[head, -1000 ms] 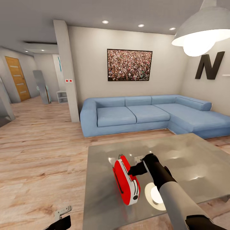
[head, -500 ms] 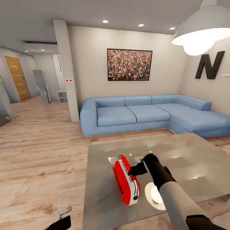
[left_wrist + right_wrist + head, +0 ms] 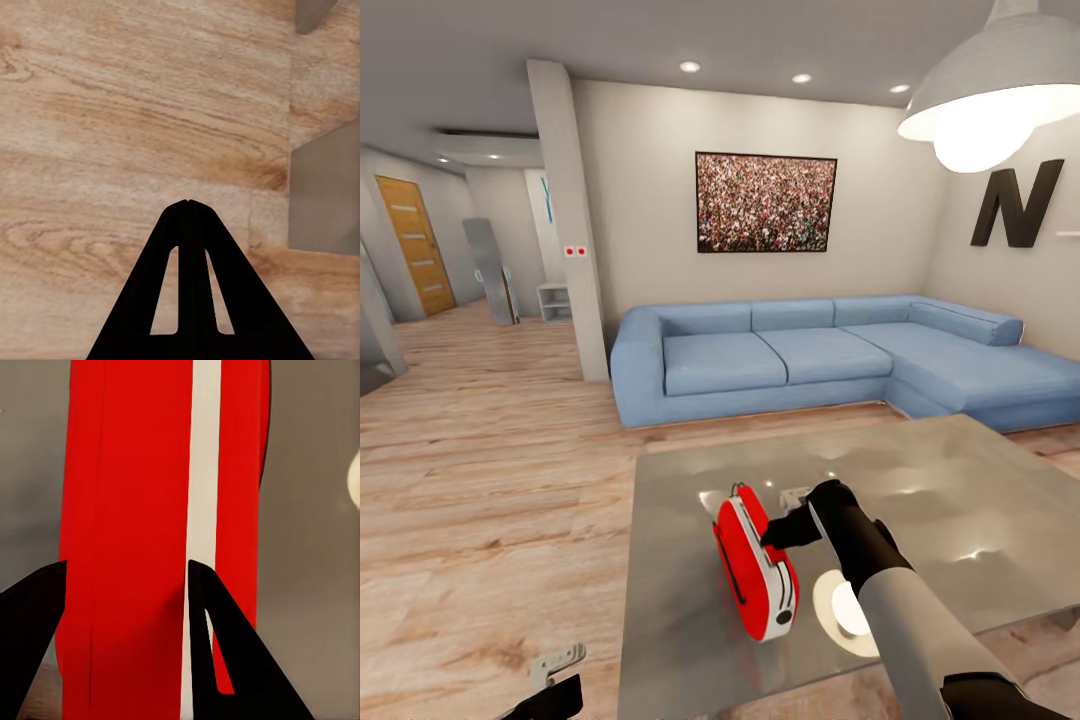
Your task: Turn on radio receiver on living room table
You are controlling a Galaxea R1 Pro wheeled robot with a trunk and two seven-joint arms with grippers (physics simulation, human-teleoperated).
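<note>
The small red radio receiver w/ white front (image 3: 756, 576) is seen upright at lower centre of frame, on the glossy grey metallic surface (image 3: 960, 500). Right gripper (image 3: 124, 577) jaws are spread astride its top edge, prob. to reach the switch, its red top part clamped. Left gripper (image 3: 189, 204) jaws are closed, empty, parked over the wood floor (image 3: 112, 112).

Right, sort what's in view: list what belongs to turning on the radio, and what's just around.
For the job:
- radio receiver
- table it stands on
- right gripper, at the radio's top

Just around:
- blue sofa
- crowd picture
- letter N
- pendant lamp
- left gripper, shut over the floor
</note>
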